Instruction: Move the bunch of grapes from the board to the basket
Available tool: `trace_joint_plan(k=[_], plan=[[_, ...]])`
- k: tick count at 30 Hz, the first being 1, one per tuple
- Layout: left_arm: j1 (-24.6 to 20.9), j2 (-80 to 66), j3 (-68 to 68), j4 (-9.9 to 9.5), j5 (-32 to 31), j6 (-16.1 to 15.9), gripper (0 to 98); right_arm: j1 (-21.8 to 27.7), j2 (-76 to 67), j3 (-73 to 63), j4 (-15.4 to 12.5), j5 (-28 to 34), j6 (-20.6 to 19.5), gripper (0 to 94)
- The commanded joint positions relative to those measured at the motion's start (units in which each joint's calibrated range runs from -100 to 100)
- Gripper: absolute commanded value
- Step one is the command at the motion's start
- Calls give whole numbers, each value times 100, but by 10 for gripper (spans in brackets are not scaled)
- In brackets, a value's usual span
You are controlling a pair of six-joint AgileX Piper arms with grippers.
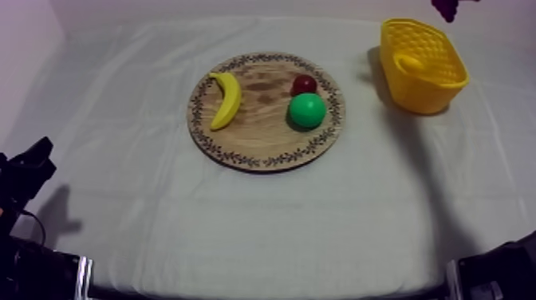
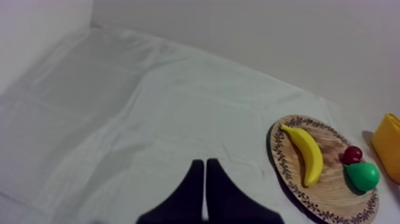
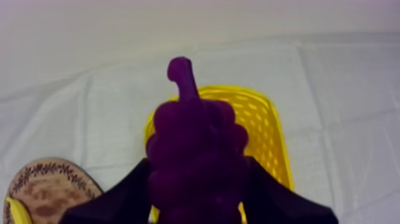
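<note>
The right hand [image 3: 196,184], fingers closed round the bunch of grapes [image 3: 193,143], holds it in the air with the yellow basket [image 3: 268,128] just beneath the hand; the carry seems done, and next it should lower and open.

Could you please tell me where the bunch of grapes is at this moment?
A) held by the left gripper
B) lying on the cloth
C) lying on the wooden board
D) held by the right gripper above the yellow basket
D: the right gripper is shut on the bunch of grapes, with the yellow basket beneath it.
</note>
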Motion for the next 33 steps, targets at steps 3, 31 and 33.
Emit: trace_joint_plan(k=[3,31,33], plan=[[-2,0,-4,1,0,-1,1,90,575,-254,-48,4,43,302],[-2,0,-4,1,0,-1,1,331,2362,-178,56,-411,-55,290],[-2,0,-4,1,0,-1,1,330,2360,-168,62,-417,-56,291]])
